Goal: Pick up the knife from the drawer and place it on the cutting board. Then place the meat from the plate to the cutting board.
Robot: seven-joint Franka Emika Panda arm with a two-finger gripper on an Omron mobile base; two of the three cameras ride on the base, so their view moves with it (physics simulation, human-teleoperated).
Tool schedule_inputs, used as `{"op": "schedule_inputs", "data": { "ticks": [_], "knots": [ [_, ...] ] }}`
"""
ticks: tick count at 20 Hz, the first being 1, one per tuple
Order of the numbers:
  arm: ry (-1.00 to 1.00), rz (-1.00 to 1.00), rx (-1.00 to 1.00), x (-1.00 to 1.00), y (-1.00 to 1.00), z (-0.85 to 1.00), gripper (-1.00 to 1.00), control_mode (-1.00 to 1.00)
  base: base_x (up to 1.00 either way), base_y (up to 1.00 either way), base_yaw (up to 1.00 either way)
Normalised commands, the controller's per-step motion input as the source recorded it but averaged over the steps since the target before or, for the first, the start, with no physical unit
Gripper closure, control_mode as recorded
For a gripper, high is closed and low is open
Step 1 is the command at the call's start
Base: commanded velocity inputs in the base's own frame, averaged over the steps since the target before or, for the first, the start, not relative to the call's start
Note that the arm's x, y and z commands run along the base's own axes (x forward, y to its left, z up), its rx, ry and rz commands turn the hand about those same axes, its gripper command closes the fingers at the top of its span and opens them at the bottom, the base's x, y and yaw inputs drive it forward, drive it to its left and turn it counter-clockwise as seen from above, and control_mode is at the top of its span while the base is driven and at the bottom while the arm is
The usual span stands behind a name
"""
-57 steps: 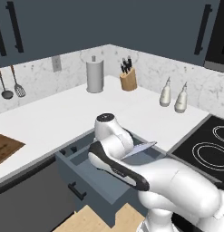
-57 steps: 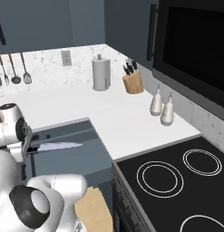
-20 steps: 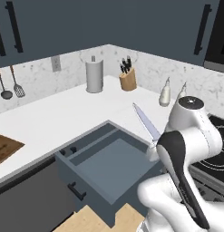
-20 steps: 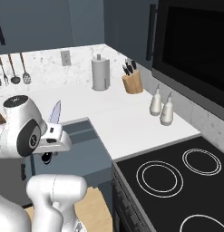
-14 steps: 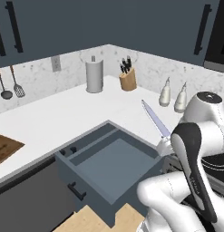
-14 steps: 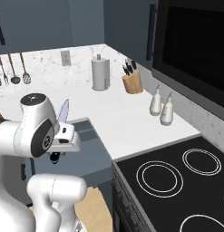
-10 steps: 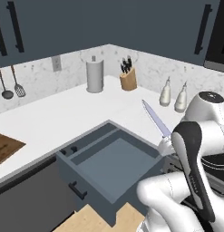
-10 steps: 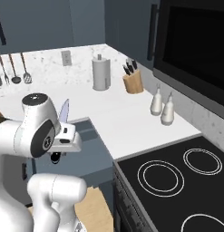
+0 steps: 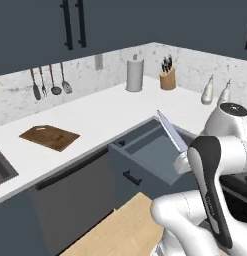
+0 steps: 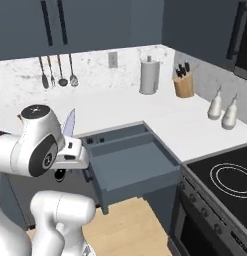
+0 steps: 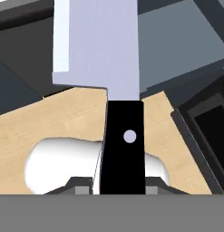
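A: White counter wraps an L-shaped kitchen corner, dark cabinets above and below. Claw is clamped on the black handle of the knife, blade pointing up and away from it.

B: Where's the drawer?

A: Open, just below and beside the claw, nothing visible inside it in the right base view. Cutting board is well away to the claw's left on the counter, near the hanging utensils.

B: Meat and plate?

A: Can't spot either one here. Skip.

B: Risks?

A: Long carry to the board. Hand view shows the pinch sits low on the handle, so the blade is a long lever and could pivot or slip in the grip if the arm swings fast. Blade tip sticks out high, so it could clip the counter edge or the drawer front on a low sweep.

B: Anything else?

A: Drawer juts into the aisle, so the base or the arm could bump it while moving left. Paper towel roll and knife block are far back, probably no issue.
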Motion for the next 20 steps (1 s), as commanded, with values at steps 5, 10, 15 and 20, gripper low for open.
{"op": "schedule_inputs", "data": {
  "ticks": [5, 10, 15, 20],
  "knots": [
    [0.0, 0.0, 0.0, 0.0, 0.0, 0.0, 1.0, 1.0, 0.02, 1.0, 0.18],
    [0.0, 0.0, 0.0, 0.0, 0.0, 0.0, 1.0, 1.0, 0.46, 0.99, 0.3],
    [0.0, 0.0, 0.0, 0.0, 0.0, 0.0, 1.0, 1.0, 0.58, 0.52, 0.38],
    [0.0, 0.0, 0.0, 0.0, 0.0, 0.0, 1.0, 1.0, 0.54, 0.01, 0.39]
  ]
}}
